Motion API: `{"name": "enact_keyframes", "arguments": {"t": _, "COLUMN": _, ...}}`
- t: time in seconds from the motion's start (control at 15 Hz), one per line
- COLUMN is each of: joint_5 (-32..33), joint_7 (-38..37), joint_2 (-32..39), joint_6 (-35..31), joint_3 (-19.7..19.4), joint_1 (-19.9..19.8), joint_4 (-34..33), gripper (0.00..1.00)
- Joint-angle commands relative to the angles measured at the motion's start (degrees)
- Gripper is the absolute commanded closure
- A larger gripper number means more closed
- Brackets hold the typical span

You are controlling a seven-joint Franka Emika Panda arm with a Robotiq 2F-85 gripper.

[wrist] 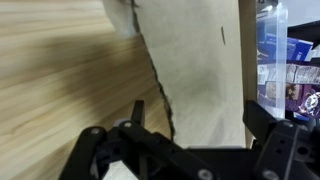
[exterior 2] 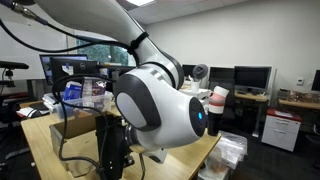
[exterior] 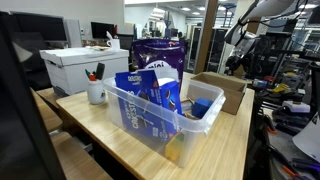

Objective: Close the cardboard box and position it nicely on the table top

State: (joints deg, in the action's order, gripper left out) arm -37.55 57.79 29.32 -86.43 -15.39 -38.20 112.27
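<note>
Brown cardboard box [exterior: 222,92] on pale wooden worktop [exterior: 110,145], just beside clear plastic bin [exterior: 140,120] of snack packs. Wrist view: tool [wrist: 198,118] hangs over flat cardboard face of box, jaws spread wide, gripping nothing. Contact with cardboard: cannot tell. Bin at right edge.

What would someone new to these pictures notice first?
In an exterior view, the clear plastic bin of blue snack packs dominates the middle of the table top, with the cardboard box just beyond it. In an exterior view, the robot arm's bulky white joint fills the centre.
</note>
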Motion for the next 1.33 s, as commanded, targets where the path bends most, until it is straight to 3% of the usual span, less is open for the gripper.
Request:
{"name": "enact_keyframes", "arguments": {"t": 0.0, "joint_5": 3.17, "joint_7": 0.33, "joint_2": -7.54, "joint_6": -9.57, "joint_3": -0.61, "joint_1": 4.29, "joint_4": 7.71, "gripper": 0.26}}
{"name": "enact_keyframes", "arguments": {"t": 0.13, "joint_5": 5.16, "joint_7": -0.76, "joint_2": -10.89, "joint_6": -16.08, "joint_3": -0.66, "joint_1": 7.17, "joint_4": 11.06, "gripper": 0.41}}
{"name": "enact_keyframes", "arguments": {"t": 0.67, "joint_5": 14.73, "joint_7": -4.88, "joint_2": -25.65, "joint_6": -31.65, "joint_3": -1.06, "joint_1": 15.74, "joint_4": 20.02, "gripper": 0.84}}
{"name": "enact_keyframes", "arguments": {"t": 1.07, "joint_5": 24.71, "joint_7": -10.23, "joint_2": -33.60, "joint_6": -46.79, "joint_3": -0.54, "joint_1": 19.38, "joint_4": 27.82, "gripper": 0.90}}
{"name": "enact_keyframes", "arguments": {"t": 1.13, "joint_5": 28.51, "joint_7": -11.77, "joint_2": -35.05, "joint_6": -50.98, "joint_3": -0.44, "joint_1": 19.99, "joint_4": 29.66, "gripper": 0.97}}
{"name": "enact_keyframes", "arguments": {"t": 1.27, "joint_5": 36.35, "joint_7": -16.04, "joint_2": -36.80, "joint_6": -58.60, "joint_3": -0.16, "joint_1": 20.75, "joint_4": 33.02, "gripper": 0.99}}
